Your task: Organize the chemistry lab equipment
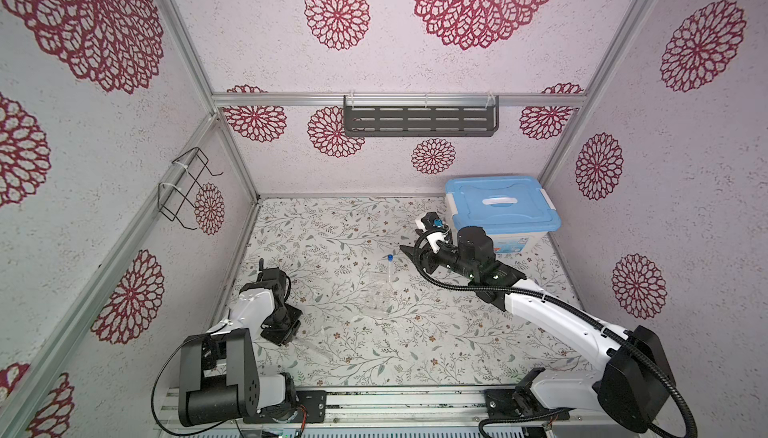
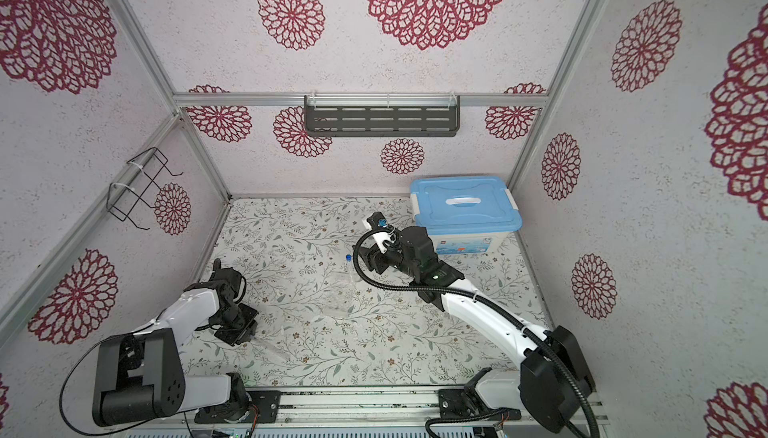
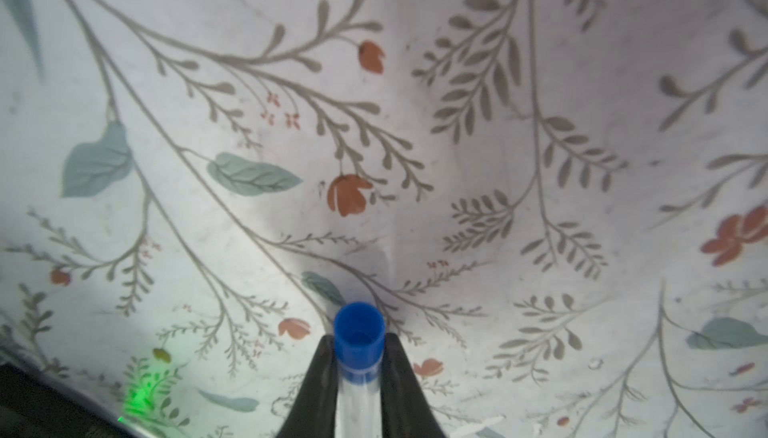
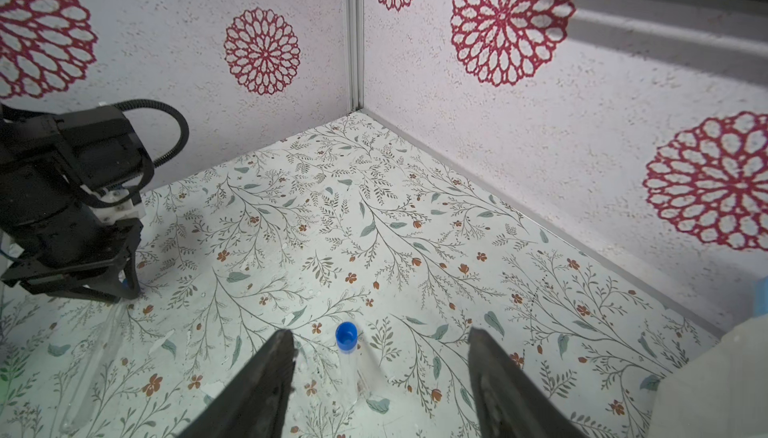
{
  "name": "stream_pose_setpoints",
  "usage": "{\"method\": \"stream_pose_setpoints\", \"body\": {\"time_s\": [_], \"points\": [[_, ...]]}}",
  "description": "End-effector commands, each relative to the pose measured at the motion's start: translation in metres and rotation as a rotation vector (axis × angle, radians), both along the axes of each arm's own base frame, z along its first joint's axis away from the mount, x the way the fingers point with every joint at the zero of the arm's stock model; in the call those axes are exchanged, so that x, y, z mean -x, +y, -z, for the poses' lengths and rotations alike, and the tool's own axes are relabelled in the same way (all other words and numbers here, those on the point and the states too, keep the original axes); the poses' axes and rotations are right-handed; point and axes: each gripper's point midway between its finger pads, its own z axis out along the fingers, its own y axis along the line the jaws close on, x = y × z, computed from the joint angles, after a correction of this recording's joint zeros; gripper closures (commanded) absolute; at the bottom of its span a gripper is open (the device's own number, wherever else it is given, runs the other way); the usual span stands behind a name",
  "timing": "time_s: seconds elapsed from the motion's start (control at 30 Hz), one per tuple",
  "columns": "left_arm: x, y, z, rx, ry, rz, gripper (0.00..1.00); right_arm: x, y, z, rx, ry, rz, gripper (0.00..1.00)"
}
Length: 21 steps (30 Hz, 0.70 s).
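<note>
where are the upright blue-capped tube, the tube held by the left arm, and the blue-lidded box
upright tube [image 1: 390,258]: in a top view, on its blue cap
held tube [image 3: 358,332]: left wrist view, on its blue cap
blue-lidded box [image 1: 500,217]: in a top view, on the blue lid

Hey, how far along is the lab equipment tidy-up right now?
One blue-capped tube already stands upright at the clear rack, before the open right gripper. The left gripper is clamped on the second tube, low over the table. That one needs racking.
</note>
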Motion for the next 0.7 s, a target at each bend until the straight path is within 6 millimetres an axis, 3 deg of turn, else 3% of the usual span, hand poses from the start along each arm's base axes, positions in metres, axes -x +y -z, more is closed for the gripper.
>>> {"method": "stream_pose_setpoints", "body": {"time_s": [0.0,0.03,0.07,0.17,0.3,0.37,0.43,0.53,0.67], "points": [[-0.018,-0.003,-0.022,0.011,-0.093,0.015,0.83,0.001,-0.001,-0.026,-0.142,0.022,0.002,0.17],[-0.026,-0.002,-0.031,0.008,-0.128,0.025,0.83,0.0,-0.009,-0.027,-0.18,0.037,0.027,0.06],[-0.034,-0.003,-0.042,0.005,-0.171,0.042,0.84,0.0,-0.017,-0.025,-0.209,0.051,0.049,0.01],[-0.075,-0.019,-0.085,0.004,-0.404,0.191,0.85,0.008,-0.03,-0.026,-0.242,0.092,0.04,0.01],[-0.121,-0.064,-0.154,-0.009,-0.709,0.46,0.91,0.056,-0.003,-0.035,-0.271,0.198,-0.293,0.01],[-0.136,-0.091,-0.188,0.001,-0.836,0.575,0.93,0.069,0.008,-0.033,-0.277,0.29,-0.385,0.05],[-0.145,-0.117,-0.214,-0.011,-0.942,0.699,0.93,0.076,0.013,-0.026,-0.225,0.295,-0.393,0.08],[-0.143,-0.174,-0.247,-0.012,-1.15,1.008,0.9,0.078,0.018,-0.009,-0.104,0.205,-0.327,0.07],[-0.134,-0.211,-0.274,-0.03,-1.338,1.171,0.89,0.073,0.031,-0.003,-0.091,0.155,-0.255,0.08]]}}
